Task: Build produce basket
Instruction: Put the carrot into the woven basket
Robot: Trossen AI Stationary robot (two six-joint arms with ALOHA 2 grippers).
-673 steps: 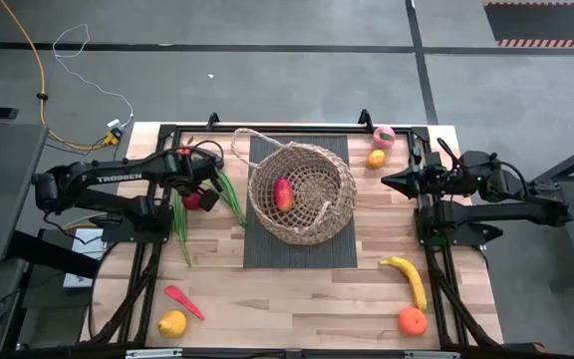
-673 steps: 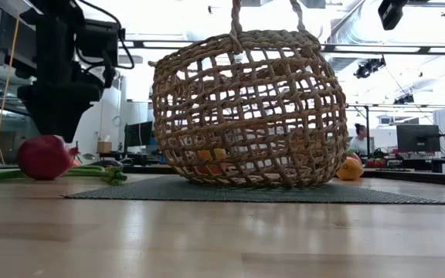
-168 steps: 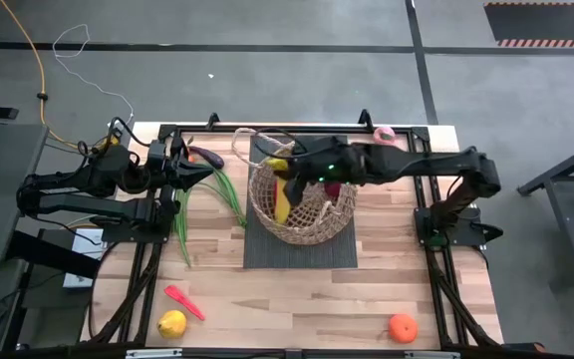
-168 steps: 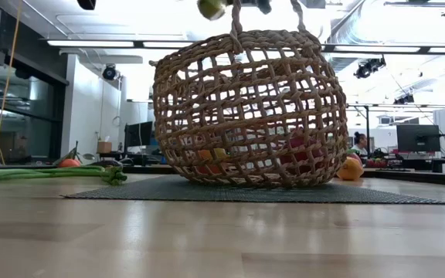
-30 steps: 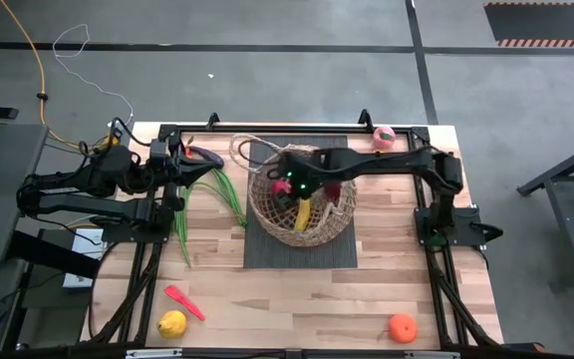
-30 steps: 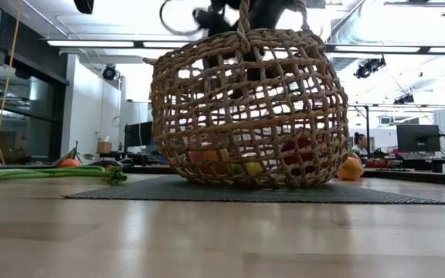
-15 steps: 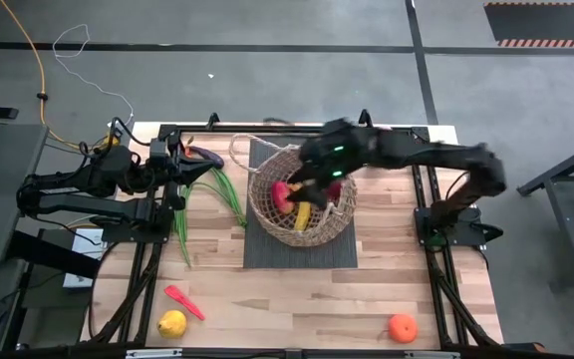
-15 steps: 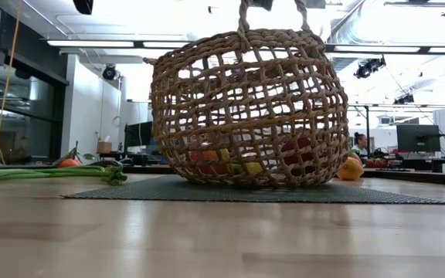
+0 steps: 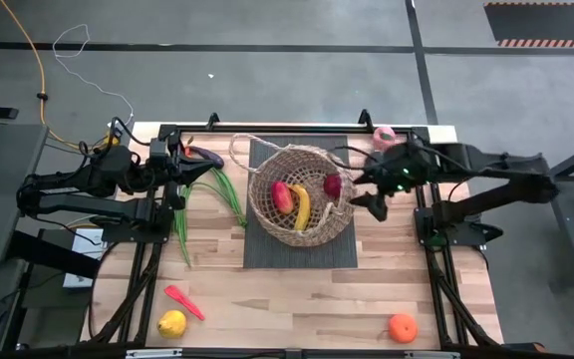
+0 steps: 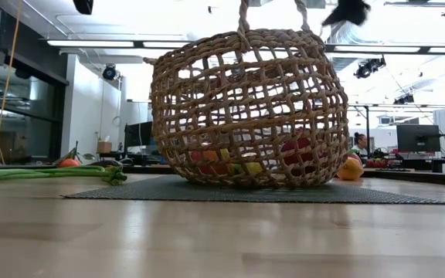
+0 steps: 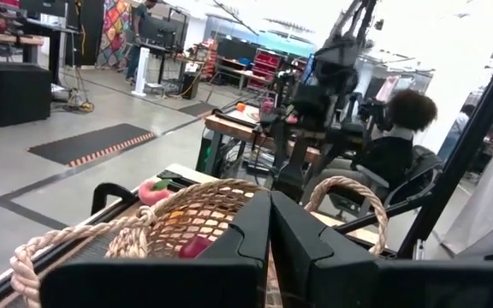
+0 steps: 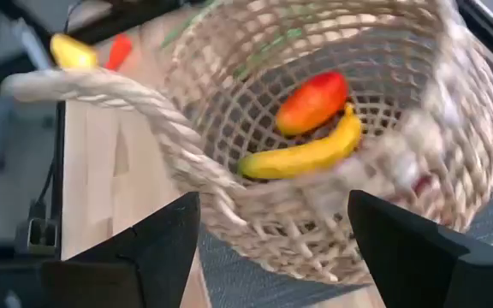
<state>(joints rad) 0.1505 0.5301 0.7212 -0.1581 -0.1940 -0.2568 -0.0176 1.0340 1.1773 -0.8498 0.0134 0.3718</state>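
Basket (image 9: 302, 194) at center of the high frame, on a dark mat (image 9: 267, 254), holding a banana (image 9: 302, 206), a red-orange fruit (image 9: 282, 196) and a dark red piece (image 9: 332, 185). Right hand (image 9: 365, 192) just right of the basket rim, fingers wide apart, empty. Left hand (image 9: 189, 168) at upper left, pressed shut with nothing gripped, above the green beans (image 9: 229, 195). Still out on the surface (image 9: 297, 299): red pepper (image 9: 182, 301) and lemon (image 9: 171, 323) at lower left, orange (image 9: 402, 326) at lower right, pink fruit (image 9: 384, 137) at upper right.
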